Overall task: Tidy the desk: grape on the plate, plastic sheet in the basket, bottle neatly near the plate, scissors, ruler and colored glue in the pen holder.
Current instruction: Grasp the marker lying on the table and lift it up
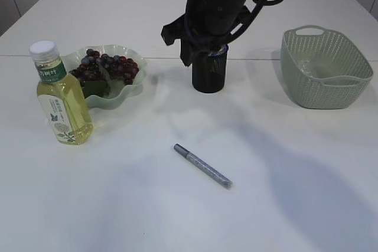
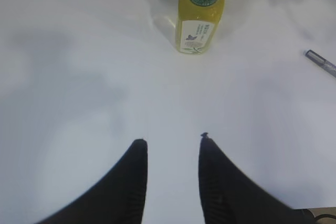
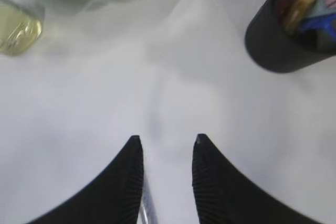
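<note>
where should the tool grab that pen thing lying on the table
Take the pen across the middle of its barrel, coming straight down from above. It lies flat and slanted on bare table, so turn the jaws crosswise to its length. The right tool hangs part open well above the table, near the black cup, so it looks best placed.

Bare counter point(image 2: 79, 77) lies ahead of my left fingers point(image 2: 134, 177); the bottle point(image 2: 199, 17) blocks 1 o'clock, a pen point(image 2: 321, 62) at 2.
</note>
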Robot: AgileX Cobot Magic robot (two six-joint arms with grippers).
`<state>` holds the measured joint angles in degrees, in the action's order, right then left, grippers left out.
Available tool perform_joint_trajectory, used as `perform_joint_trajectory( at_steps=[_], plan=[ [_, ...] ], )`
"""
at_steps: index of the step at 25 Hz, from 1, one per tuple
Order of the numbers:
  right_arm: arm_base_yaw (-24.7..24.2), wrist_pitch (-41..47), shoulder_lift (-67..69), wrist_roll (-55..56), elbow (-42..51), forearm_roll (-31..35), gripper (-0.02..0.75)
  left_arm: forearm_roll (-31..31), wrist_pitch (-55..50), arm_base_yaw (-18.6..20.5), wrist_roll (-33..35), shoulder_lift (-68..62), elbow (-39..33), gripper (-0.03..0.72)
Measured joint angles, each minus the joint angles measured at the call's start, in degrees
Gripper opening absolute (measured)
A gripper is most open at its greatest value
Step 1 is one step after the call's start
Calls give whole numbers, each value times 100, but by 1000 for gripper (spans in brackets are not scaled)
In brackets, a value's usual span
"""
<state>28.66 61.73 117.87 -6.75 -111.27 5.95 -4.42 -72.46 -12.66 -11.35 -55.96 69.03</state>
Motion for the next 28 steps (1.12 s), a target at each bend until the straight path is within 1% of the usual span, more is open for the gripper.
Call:
perform_joint_trajectory(
  at_steps=[3, 6, 9, 14, 18, 23, 28],
  plan=[
    [0, 573, 0, -413, -20, 409, 268, 0, 0, 0, 0, 0, 0, 243],
    [0, 818, 169, -463, -50, 526, 262, 0, 0, 0, 0, 0, 0, 243],
    [0, 834, 422, -136, -39, 486, 261, 22, 0, 0, 0, 0, 0, 243],
    [50, 843, 687, -38, -39, 420, 261, 34, 0, 0, 0, 0, 0, 243],
    [313, 843, 813, -24, -25, 204, 261, 34, 0, 0, 0, 0, 0, 243],
    [685, 843, 823, -24, 393, -17, 261, 34, 0, 0, 0, 0, 0, 243],
    [737, 832, 849, -24, 887, -189, 261, 34, 0, 0, 0, 0, 0, 243]
  ],
)
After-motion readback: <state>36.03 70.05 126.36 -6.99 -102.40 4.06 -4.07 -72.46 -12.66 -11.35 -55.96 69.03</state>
